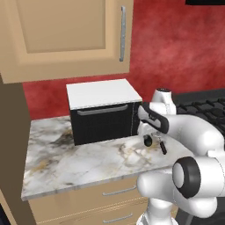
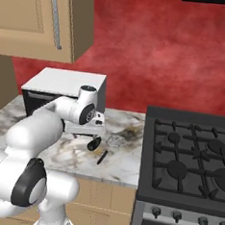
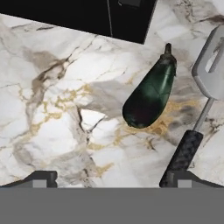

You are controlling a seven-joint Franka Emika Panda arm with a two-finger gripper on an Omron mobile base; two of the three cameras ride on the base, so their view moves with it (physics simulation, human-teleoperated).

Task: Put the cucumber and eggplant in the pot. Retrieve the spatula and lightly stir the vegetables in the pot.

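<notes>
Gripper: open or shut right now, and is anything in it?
Open and empty. In the hand view the gripper fingertips stand far apart above the marble counter, with the eggplant and spatula lying untouched beyond them.

The flat silver-grey spatula (image 3: pixel 205 100) with its dark textured handle is running off the right edge, while the dark green, teardrop-shaped vegetable (image 2: pixel 93 144) is in plain sight.

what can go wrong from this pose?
1. The eggplant lies close beside the spatula on the counter; the open gripper, closing around the eggplant, may clip or drag the spatula.
2. The eggplant tapers toward its stem, so a grip there could slip.
3. The microwave stands just behind, a likely bump while lifting.
</notes>
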